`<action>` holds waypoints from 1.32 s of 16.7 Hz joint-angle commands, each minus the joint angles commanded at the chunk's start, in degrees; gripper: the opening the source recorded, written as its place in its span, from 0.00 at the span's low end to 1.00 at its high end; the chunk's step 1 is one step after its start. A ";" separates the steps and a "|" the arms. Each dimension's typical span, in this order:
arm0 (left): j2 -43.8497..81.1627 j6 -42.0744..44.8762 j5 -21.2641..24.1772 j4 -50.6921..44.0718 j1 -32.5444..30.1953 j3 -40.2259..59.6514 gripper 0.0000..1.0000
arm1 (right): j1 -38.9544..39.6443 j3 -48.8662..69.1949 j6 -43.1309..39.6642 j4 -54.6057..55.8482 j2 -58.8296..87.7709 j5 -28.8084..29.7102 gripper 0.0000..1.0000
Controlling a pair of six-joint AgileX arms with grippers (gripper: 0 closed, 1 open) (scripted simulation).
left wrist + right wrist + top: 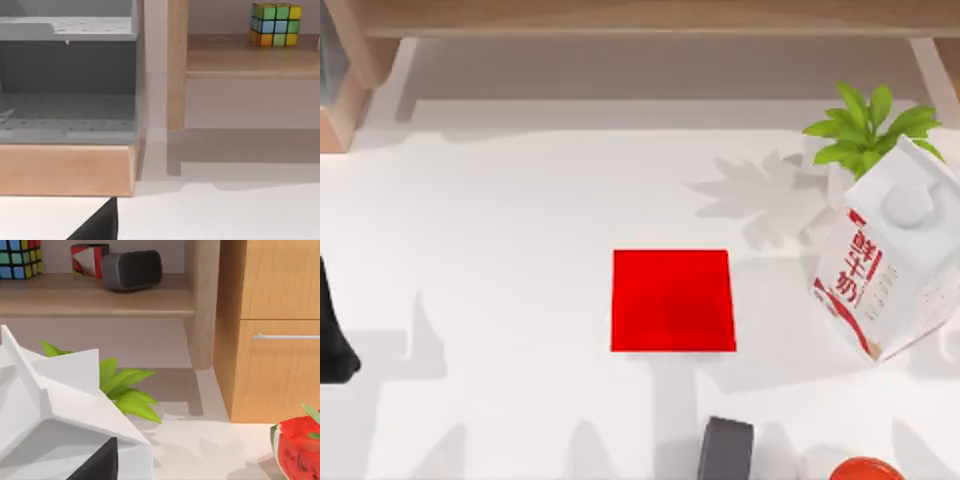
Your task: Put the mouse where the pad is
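Top view puts the left arm (332, 335) as a dark shape at the table's (500, 250) left edge, and the pad (673, 300) lies flat well to its right, near the middle of the white surface, with nothing on it. Farther from that arm than the pad, at the near edge, a dark grey object (725, 452) is cut off by the frame, so I cannot tell whether it is the mouse; it lies apart from the pad. A round red-orange object (865, 469) sits just beyond it. A white milk carton (890, 265) with red lettering stands at the right side, a green plant (868, 130) behind it. In the left wrist view a dark sliver of the left gripper (97, 226) hangs over bare table, facing a grey perforated tray (67, 80) on a wooden ledge and a colour cube (276, 24) on a shelf. In the right wrist view a matching sliver of the right gripper (97, 466) sits close over the carton's folded top, with plant leaves just past it and a dark speaker (132, 269) on the shelf beyond. Whether either gripper is released or clenched cannot be told.
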 joint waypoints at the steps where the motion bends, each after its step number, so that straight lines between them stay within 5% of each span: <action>1: 0.00 0.00 0.00 0.00 0.00 0.00 1.00 | 0.00 0.00 0.00 0.00 0.00 0.00 1.00; 5: 0.00 0.00 0.00 0.00 0.00 0.00 1.00 | -0.65 2.82 -3.54 -2.25 3.48 0.00 1.00; 9: 0.00 0.00 0.00 0.00 0.00 0.00 1.00 | -2.79 12.16 -16.70 -9.73 15.68 -0.01 1.00; 22: 0.00 0.00 0.00 0.00 0.00 0.00 1.00 | -13.57 59.13 -93.63 -47.31 80.09 -0.04 1.00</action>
